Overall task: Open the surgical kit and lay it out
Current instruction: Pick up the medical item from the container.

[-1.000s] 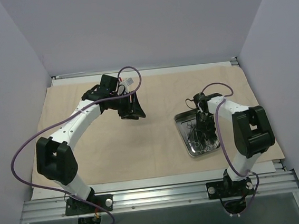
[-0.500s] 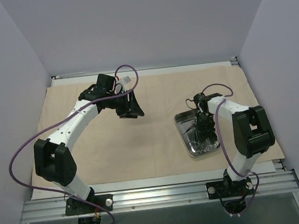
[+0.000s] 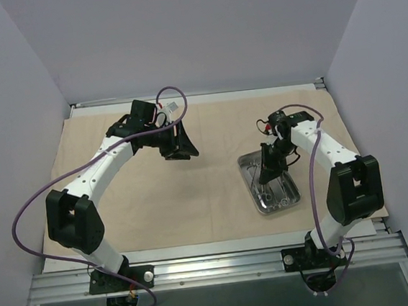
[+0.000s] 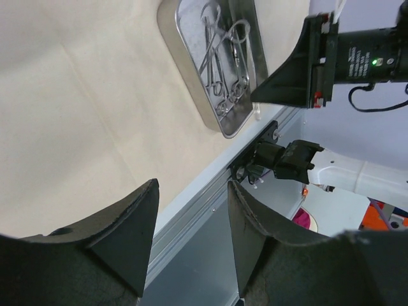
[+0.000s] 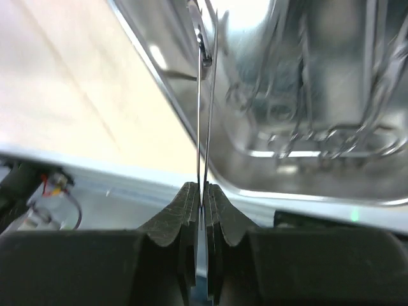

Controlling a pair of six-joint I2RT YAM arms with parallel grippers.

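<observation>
The beige wrapping cloth (image 3: pixel 187 198) lies spread flat over the table. On its right part sits the shiny steel tray (image 3: pixel 243 166), with several ring-handled forceps (image 4: pixel 223 64) in it. My right gripper (image 5: pixel 203 188) is shut on thin silver tweezers (image 5: pixel 204 95). It holds them over the tray's left rim (image 5: pixel 167 86), and their two blades point away from the fingers. In the top view the right gripper (image 3: pixel 267 170) hangs over the tray. My left gripper (image 3: pixel 182 151) is open and empty above the middle back of the cloth. Its fingertips (image 4: pixel 148 191) point toward the tray (image 4: pixel 191 83).
The aluminium rail (image 3: pixel 215 267) with both arm bases runs along the near edge. Grey walls close in the left, back and right sides. Purple cables loop off each arm. The remaining forceps (image 5: pixel 319 140) lie spread along the tray.
My right gripper has shut on the tweezers and lifted them, and its wrist has swung up and back over the tray. The left arm has barely moved.
</observation>
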